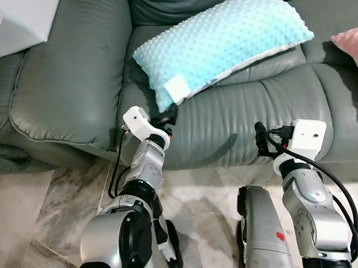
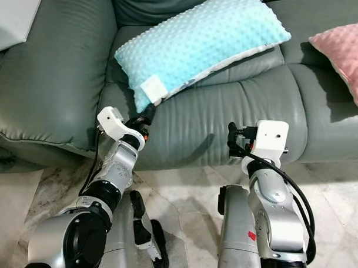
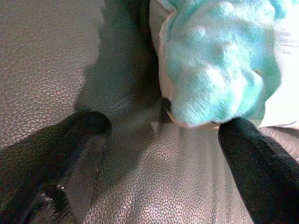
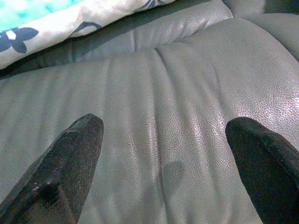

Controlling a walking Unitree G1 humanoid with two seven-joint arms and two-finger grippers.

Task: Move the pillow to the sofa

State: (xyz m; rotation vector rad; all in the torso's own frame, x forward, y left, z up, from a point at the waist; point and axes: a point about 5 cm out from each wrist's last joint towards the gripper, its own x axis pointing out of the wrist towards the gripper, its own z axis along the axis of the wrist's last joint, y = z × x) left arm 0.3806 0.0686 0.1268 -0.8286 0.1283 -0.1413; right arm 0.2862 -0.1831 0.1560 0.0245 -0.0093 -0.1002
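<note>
The blue pillow (image 1: 223,41) lies on the grey sofa (image 1: 249,117) seat. The left hand (image 3: 163,140), fingers apart, sits at the pillow's near corner, one finger touching it. The right hand (image 4: 163,154), fingers apart, hovers over the seat's near edge. A pink pillow (image 2: 344,55) lies far right.

The two head cameras look forward and down from above at the front of the grey sofa (image 1: 237,117), both arms in the foreground. They share nearly the same scene, the right eye showing more of the pink cushion (image 2: 344,55) at the sofa's far right. Each wrist camera sits very close to the seat leather, looking along its own spread black fingers (image 4: 65,158).
</note>
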